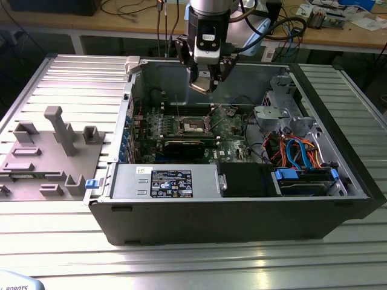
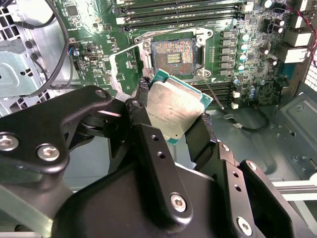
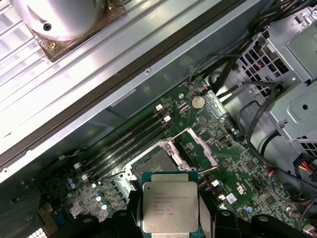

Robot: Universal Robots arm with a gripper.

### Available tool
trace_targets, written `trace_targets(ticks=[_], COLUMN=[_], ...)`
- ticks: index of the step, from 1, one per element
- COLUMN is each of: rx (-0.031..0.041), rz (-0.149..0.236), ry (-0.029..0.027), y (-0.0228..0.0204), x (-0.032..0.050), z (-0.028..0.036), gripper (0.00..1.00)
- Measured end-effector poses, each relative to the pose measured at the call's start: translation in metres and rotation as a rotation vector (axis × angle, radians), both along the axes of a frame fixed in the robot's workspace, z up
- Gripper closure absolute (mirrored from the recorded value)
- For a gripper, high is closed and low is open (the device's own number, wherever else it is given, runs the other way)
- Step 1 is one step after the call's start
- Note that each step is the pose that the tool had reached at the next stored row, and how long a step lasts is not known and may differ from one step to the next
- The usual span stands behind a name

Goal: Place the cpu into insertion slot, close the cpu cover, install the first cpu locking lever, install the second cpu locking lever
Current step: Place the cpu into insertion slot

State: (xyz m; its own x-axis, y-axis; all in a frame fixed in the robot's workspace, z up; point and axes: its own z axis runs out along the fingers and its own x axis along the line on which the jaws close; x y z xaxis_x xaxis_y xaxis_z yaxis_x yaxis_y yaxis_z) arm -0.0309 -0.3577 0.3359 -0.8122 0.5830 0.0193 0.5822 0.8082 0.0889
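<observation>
On the ribbed metal surface [image 1: 199, 266], an open computer case [image 1: 242, 211] lying on its side with the lid off. Inside, across the middle, a green motherboard [image 1: 233, 132] carrying the insertion slot [image 1: 195, 125] near its centre, with long dark memory slots [image 3: 124, 144] just beside it. Along the near wall, a grey power supply [image 1: 163, 181] with a label. At the exterior view's right, a drive bay [image 1: 305, 178] with blue and orange cables [image 1: 296, 150] running to it. Outside the case, at the exterior view's left, a grey moulded fixture [image 1: 54, 151] on the same surface. Hanging from the arm [image 1: 208, 18] above the motherboard and well clear of it, the pincer [image 1: 204, 83]. Clamped on the cpu [image 3: 170, 206], with two black fingers [image 2: 143, 94] pressed against opposite edges and set no wider than the chip itself. Pale silvery face turned toward both wrist views, with a thin green rim at the corners. Held in the air over the case, above the slot and apart from it, not seated. Tilted relative to the board in the second wrist view. Below it, the slot bare, its field of contacts exposed. Just beside the slot, the cpu cover [image 3: 202, 146] swung up and open, a thin silvery frame with green board visible through its open centre.
</observation>
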Motion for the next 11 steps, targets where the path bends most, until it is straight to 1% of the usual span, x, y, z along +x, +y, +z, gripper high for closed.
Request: trace_targets(ticks=[11], rx=[0.0000], rz=[-0.010], ry=[0.0000], y=[0.0000], x=[0.0000], z=[-0.0002], gripper=[0.46])
